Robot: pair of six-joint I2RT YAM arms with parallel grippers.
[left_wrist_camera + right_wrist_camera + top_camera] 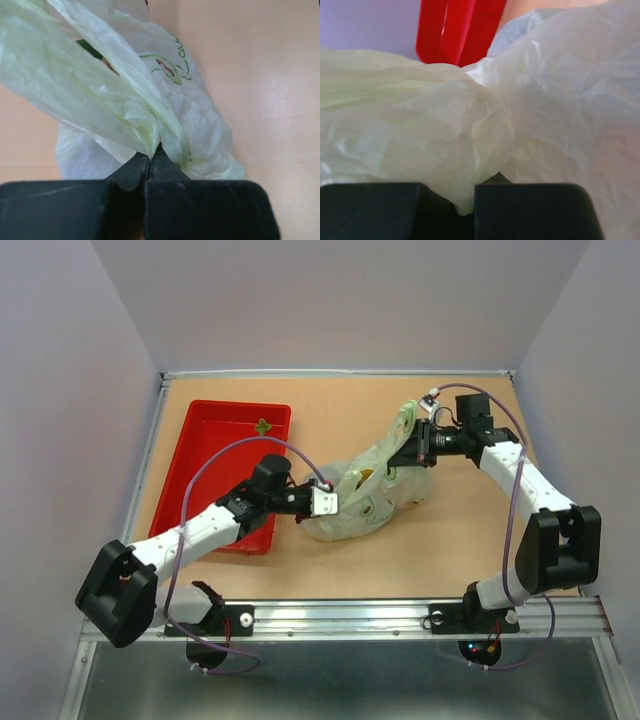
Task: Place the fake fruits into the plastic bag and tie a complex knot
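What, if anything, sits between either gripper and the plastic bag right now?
Nothing visible does. The left gripper is shut on the film of the plastic bag at its near-left side, and the right gripper pinches the bag's far-right end, so both are in direct contact.

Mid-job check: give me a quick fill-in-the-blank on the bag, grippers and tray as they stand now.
The left gripper is shut on the plastic bag; the right gripper is ____ on it too.
In the top view, the red tray lies to the bag's ____.
The small item at the tray's far end is ____.
Missing: shut, left, green.
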